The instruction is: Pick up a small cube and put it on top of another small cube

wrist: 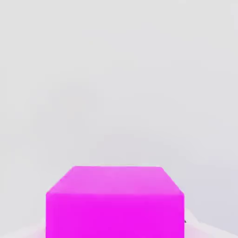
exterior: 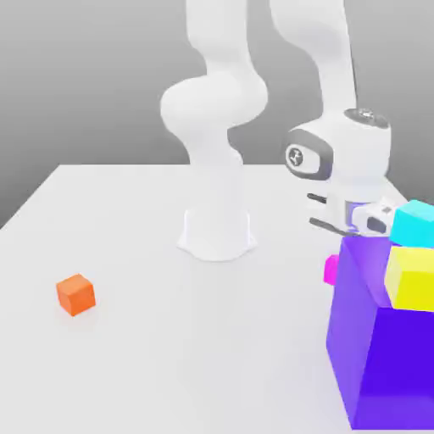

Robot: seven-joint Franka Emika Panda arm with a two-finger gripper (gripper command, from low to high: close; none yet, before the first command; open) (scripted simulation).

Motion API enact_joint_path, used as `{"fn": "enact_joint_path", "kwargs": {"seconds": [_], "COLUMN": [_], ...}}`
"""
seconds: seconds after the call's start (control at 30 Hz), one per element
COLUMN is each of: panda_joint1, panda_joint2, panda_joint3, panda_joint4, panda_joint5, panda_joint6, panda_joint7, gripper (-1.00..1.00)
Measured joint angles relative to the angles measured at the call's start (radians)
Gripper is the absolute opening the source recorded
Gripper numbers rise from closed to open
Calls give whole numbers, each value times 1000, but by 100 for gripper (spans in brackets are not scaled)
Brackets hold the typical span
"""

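The small cube [wrist: 115,202] is bright magenta and sits close under the hand in the hand view, on the white table. In the exterior view a sliver of the small cube [exterior: 331,269] peeks out beside the big purple block, directly below my gripper [exterior: 356,222]. The gripper's lower part is hidden behind that block. It is shut on the small cube, which rests on the table. Another small cube [exterior: 415,222], cyan, shows at the exterior view's right edge, just right of the hand and above a yellow cube.
A big purple block [exterior: 373,356] fills the near right and hides the spot under the hand. A yellow cube [exterior: 411,275] overlaps its upper right. An orange cube [exterior: 76,294] lies far left. The arm's base [exterior: 216,233] stands mid-table.
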Motion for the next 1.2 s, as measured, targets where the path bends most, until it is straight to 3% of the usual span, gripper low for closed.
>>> {"fn": "enact_joint_path", "kwargs": {"seconds": [0.07,0.2,0.37,0.63,0.77,0.93,1.07,1.1,1.2], "panda_joint1": [-17,-1,21,-24,-75,-120,-112,-112,-112], "panda_joint2": [-25,1,-33,-160,-229,-280,-230,-214,-214], "panda_joint3": [3,64,105,105,55,-12,-21,-21,-21], "panda_joint4": [16,85,231,512,609,656,573,549,549], "panda_joint5": [-30,-218,-262,-209,-145,-45,-18,-16,-16], "panda_joint6": [-39,-195,-409,-756,-856,-913,-803,-764,-764], "panda_joint7": [30,204,385,647,715,748,745,744,744], "gripper": [-100,-100,-100,-100,-100,-100,-100,100,100]}}
